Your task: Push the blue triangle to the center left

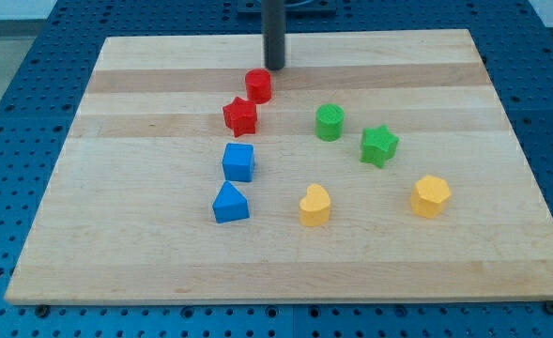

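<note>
The blue triangle (230, 203) lies on the wooden board (116, 188), left of the middle and toward the view's bottom. A blue cube (238, 161) sits just above it. My tip (274, 68) is near the view's top, just above and to the right of a red cylinder (258, 85). It is far above the blue triangle, with the red blocks and the blue cube in between.
A red star (240, 115) lies below the red cylinder. A green cylinder (330, 122) and a green star (379, 145) sit right of the middle. A yellow heart (314, 205) and a yellow hexagon (431, 195) lie at the lower right.
</note>
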